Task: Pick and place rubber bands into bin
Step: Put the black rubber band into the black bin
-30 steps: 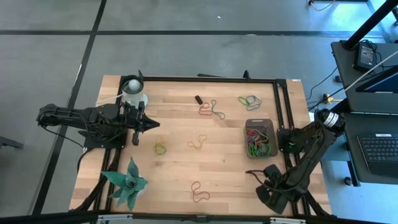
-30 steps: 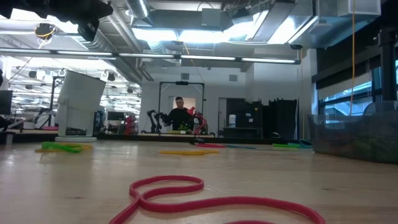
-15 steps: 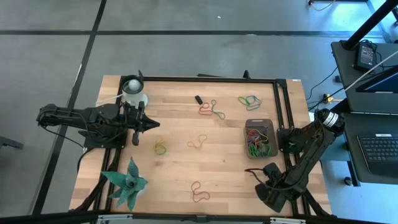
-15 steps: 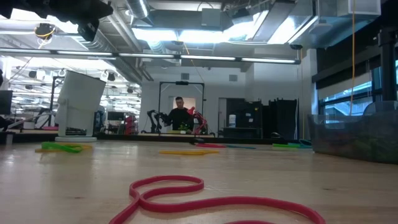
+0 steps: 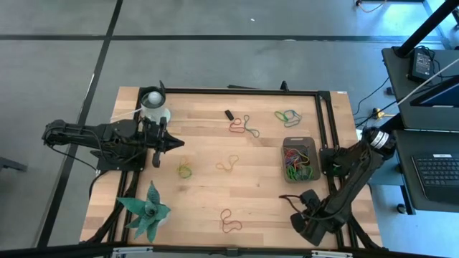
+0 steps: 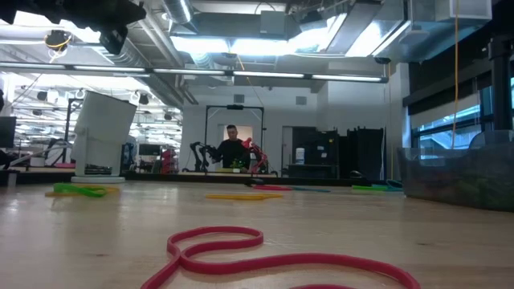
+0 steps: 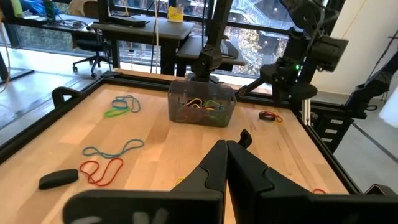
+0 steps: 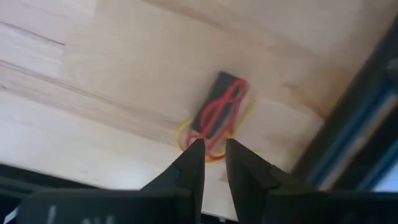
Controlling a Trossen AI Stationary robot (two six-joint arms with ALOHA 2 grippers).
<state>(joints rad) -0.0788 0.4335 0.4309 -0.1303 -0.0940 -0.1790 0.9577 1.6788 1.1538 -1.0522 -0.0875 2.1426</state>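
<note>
Right gripper (image 8: 214, 163), fingers slightly parted and holding nothing, is hovering over red and yellow rubber bands (image 8: 217, 118); it is needing a centred descent before closing.

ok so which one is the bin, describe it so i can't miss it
On the light wooden table, look toward the right edge, about halfway down in the overhead view, just inside the black frame rail. The bin is the small dark grey rectangular tray with rounded corners. Unlike the white round cup at the far left corner, it holds a tangle of coloured rubber bands.
</note>
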